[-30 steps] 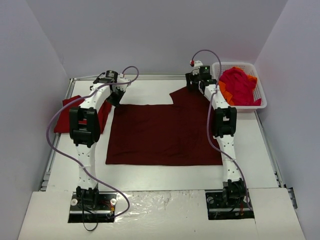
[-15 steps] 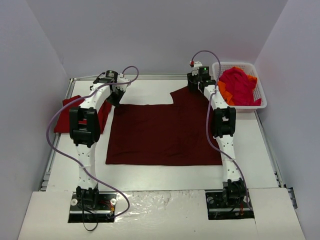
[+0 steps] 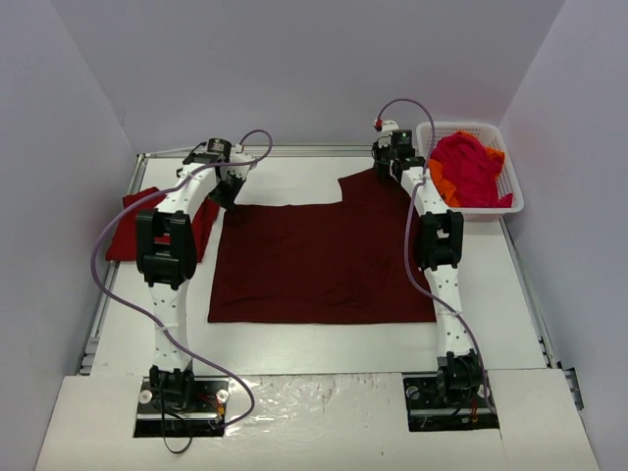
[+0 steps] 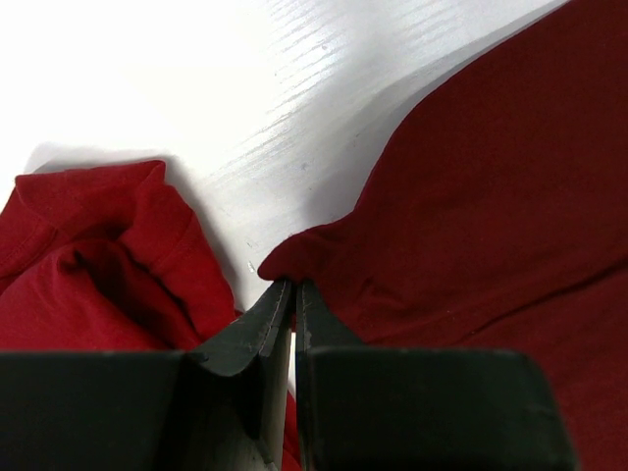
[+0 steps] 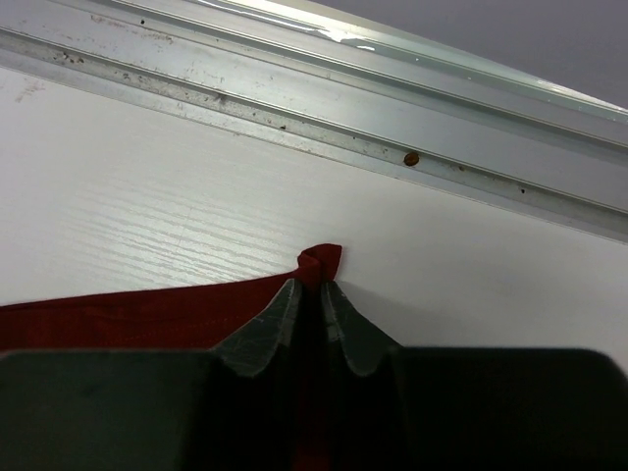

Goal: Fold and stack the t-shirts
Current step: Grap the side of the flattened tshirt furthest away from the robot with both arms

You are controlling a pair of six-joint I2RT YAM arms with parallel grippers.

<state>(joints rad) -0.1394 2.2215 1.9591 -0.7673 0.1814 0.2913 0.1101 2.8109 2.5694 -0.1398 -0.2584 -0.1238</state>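
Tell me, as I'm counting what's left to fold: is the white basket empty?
No, the basket holds a crumpled pile of red and orange t-shirts.

top external: high, well behind both sets of jaws, facing down over whole table [image 3: 294,339], far.
left wrist: just behind left gripper [image 4: 293,287] jaws, facing along them, very close.
right wrist: just behind right gripper [image 5: 306,287] jaws, facing past tips to rail [image 5: 294,98], close.
shared: maroon t-shirt [image 3: 324,260], one corner at each jaw tip.

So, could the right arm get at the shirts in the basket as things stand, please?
Probably not yet: the right gripper is pinching a far corner of the maroon shirt. The basket sits right beside it, open-topped, with nothing between.
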